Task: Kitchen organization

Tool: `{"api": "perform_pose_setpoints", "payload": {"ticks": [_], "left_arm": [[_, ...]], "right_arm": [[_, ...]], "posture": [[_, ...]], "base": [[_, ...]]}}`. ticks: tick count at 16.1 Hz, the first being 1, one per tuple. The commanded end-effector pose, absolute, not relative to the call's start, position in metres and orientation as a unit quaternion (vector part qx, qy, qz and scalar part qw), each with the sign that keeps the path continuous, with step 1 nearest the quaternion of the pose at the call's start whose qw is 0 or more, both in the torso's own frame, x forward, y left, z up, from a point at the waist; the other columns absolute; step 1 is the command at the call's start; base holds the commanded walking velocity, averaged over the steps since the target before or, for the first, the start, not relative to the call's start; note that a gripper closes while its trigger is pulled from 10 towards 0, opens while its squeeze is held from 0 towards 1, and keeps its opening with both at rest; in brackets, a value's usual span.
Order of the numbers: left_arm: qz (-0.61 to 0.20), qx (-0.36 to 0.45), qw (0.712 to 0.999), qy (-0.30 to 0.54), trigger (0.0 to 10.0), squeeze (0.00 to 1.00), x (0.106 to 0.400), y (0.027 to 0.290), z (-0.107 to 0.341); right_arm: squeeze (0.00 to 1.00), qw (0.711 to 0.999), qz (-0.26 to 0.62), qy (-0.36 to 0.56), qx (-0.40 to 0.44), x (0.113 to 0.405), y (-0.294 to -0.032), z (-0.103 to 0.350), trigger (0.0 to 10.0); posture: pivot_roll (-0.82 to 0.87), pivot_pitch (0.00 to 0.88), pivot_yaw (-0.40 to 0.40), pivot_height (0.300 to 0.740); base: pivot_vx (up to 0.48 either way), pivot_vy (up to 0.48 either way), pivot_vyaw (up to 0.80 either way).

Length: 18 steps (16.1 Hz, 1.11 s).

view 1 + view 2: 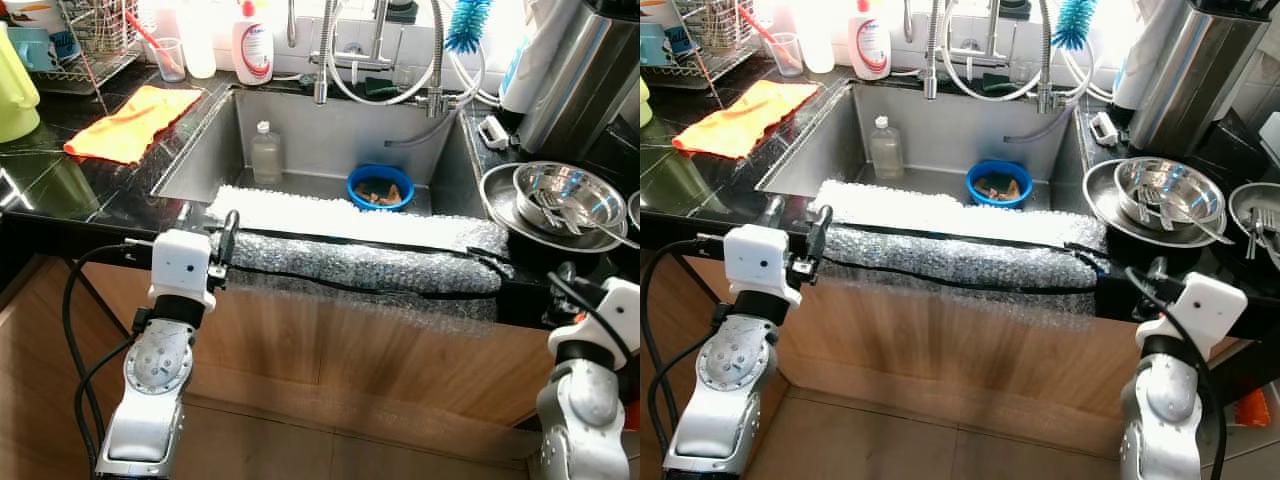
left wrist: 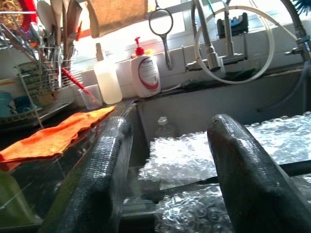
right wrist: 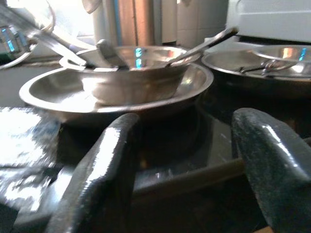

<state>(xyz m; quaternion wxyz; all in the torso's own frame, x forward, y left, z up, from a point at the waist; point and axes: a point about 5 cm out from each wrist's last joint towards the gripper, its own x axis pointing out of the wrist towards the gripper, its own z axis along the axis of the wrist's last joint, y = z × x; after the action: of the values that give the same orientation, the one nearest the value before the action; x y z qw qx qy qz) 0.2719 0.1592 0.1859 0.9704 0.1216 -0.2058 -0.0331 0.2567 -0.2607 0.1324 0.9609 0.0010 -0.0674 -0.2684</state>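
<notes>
Steel sink (image 1: 300, 130) sunk in glossy black counter (image 1: 60, 170), blue bowl (image 1: 380, 187) and clear bottle (image 1: 266, 155) inside, bubble wrap (image 1: 360, 262) over front edge, orange cloth (image 1: 133, 122) left, steel bowls (image 1: 560, 195) right; left gripper (image 2: 170, 160) spread at wrap, right gripper (image 3: 187, 160) spread before bowls.

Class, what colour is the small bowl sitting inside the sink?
The bowl is blue, seen best in the left eye view.

Head cams look down and fwd over the sink (image 1: 300, 140), both sharing it. Left wrist cam sits low at the surface edge, facing the soap bottle (image 2: 146, 73). Right wrist cam, close, slightly blurred, faces steel bowls (image 3: 131, 77).
</notes>
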Motion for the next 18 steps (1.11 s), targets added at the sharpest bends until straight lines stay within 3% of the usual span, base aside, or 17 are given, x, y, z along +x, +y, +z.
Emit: {"api": "perform_pose_setpoints", "payload": {"ticks": [1,2,12,18], "left_arm": [[-0.044,0.13,0.971,-0.195,10.0,0.0,0.27,0.157,0.179],[-0.044,0.132,0.972,-0.192,10.0,0.0,0.27,0.158,0.177],[-0.04,0.144,0.97,-0.191,10.0,0.0,0.268,0.161,0.176],[-0.04,0.147,0.965,-0.214,10.0,0.0,0.27,0.16,0.189]], "right_arm": [[0.18,0.957,-0.284,-0.065,-0.001,0.256,-0.267,0.133,10.0],[0.0,0.954,-0.292,-0.067,0.004,0.257,-0.27,0.134,10.0],[0.0,0.936,-0.34,-0.082,0.041,0.256,-0.279,0.139,10.0],[0.0,0.942,-0.316,-0.099,0.061,0.263,-0.273,0.144,10.0]], "posture": [[0.05,0.054,-0.029,0.74],[0.06,0.051,-0.032,0.74],[0.07,0.069,-0.034,0.74],[0.07,0.074,-0.032,0.74]], "base": [[0.0,0.0,0.0],[0.0,0.0,0.0],[0.0,0.0,0.0],[0.0,0.0,0.0]]}}
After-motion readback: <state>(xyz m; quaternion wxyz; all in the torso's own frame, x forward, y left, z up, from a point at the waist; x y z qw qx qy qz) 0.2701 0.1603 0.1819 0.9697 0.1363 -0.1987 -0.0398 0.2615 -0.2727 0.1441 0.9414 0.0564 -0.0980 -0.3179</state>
